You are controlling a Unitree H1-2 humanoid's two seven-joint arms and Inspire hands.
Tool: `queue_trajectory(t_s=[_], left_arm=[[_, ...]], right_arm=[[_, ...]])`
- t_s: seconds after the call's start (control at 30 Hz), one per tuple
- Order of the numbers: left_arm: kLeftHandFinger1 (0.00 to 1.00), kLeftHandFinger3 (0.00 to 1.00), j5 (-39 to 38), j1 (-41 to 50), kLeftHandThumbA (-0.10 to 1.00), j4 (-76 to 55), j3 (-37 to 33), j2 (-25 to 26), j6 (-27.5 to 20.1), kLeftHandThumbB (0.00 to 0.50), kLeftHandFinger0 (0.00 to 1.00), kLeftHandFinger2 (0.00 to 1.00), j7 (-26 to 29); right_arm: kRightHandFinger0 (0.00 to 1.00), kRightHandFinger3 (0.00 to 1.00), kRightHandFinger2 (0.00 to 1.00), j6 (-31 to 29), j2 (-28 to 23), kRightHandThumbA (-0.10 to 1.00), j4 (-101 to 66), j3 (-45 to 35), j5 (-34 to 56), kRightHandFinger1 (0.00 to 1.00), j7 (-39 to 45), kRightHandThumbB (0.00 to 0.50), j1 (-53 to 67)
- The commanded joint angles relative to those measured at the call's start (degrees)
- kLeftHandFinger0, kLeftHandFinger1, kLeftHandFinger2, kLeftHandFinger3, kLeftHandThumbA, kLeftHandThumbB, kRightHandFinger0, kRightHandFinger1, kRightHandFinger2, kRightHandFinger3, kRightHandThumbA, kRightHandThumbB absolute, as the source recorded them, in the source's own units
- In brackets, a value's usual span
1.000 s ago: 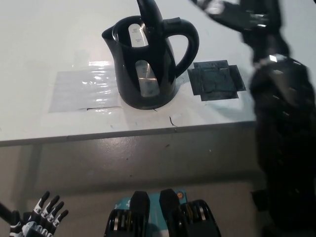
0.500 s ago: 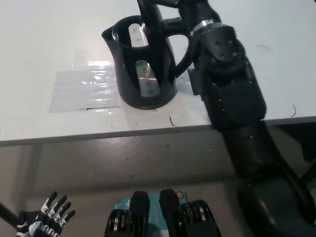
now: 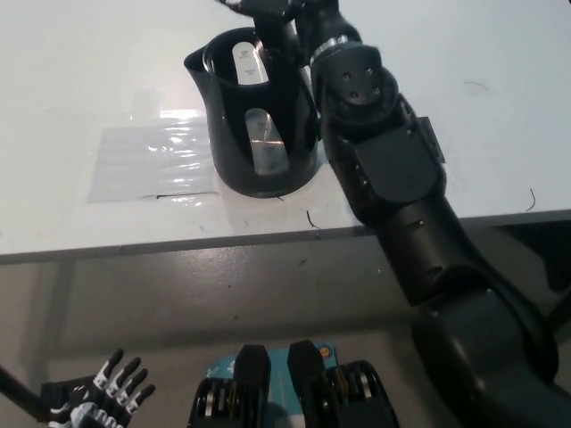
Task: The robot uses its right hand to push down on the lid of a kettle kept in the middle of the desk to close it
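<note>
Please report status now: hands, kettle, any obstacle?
Right robot hand at lid, grip unclear. Left robot hand low, resting. Kettle open. No obstacle seen.

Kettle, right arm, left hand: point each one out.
kettle (image 3: 259, 152), head view, on its black front wall.
right arm (image 3: 393, 169), head view, on the forearm casing.
left hand (image 3: 107, 397), head view, lower left, middle of the hand.

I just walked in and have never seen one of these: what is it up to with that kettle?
The robot is reaching its black right arm across the white desk towards the top of a black kettle. The lid stands up, so the kettle is open. The right hand is at the picture's top edge by the lid, mostly out of view. The white left hand rests low, below the desk.
</note>
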Motion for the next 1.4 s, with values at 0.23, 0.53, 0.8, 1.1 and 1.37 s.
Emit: queue_trajectory(t_s=[0.23, 0.53, 0.8, 1.1, 1.37], left_arm=[[1.0, 1.0, 1.0, 1.4, 1.0, -1.9, -2.1, -0.7, -1.4, 0.5, 1.0, 1.0, -1.2], [1.0, 1.0, 3.0, 1.1, 1.0, -0.6, -5.0, -0.8, -1.7, 0.5, 1.0, 1.0, -2.3], [1.0, 1.0, 4.2, 1.0, 1.0, -1.7, -6.9, -0.6, 0.2, 0.5, 1.0, 1.0, -1.1], [1.0, 1.0, 4.1, 0.5, 1.0, -0.6, -7.3, -0.5, -1.2, 0.5, 1.0, 1.0, -1.7], [1.0, 1.0, 4.4, 1.1, 1.0, 0.7, -7.9, -0.9, -2.3, 0.496, 1.0, 1.0, -2.4]], right_arm=[[1.0, 1.0, 1.0, -6.5, 2.2, 1.0, 9.2, -0.3, -0.4, 1.0, -2.6, 0.419, -6.6], [1.0, 1.0, 1.0, -11.1, 2.0, 1.0, 15.9, -1.7, 0.4, 1.0, -3.2, 0.45, -4.9], [0.87, 1.0, 0.82, -9.5, 1.5, 1.0, 17.0, 0.1, -2.2, 0.89, -5.3, 0.436, -5.8], [1.0, 1.0, 1.0, -10.4, 2.2, 1.0, 18.1, -0.4, -1.1, 1.0, -4.2, 0.437, -10.1], [1.0, 1.0, 1.0, -6.2, 2.4, 1.0, 17.4, -0.8, -0.5, 1.0, -4.0, 0.489, -11.4]])
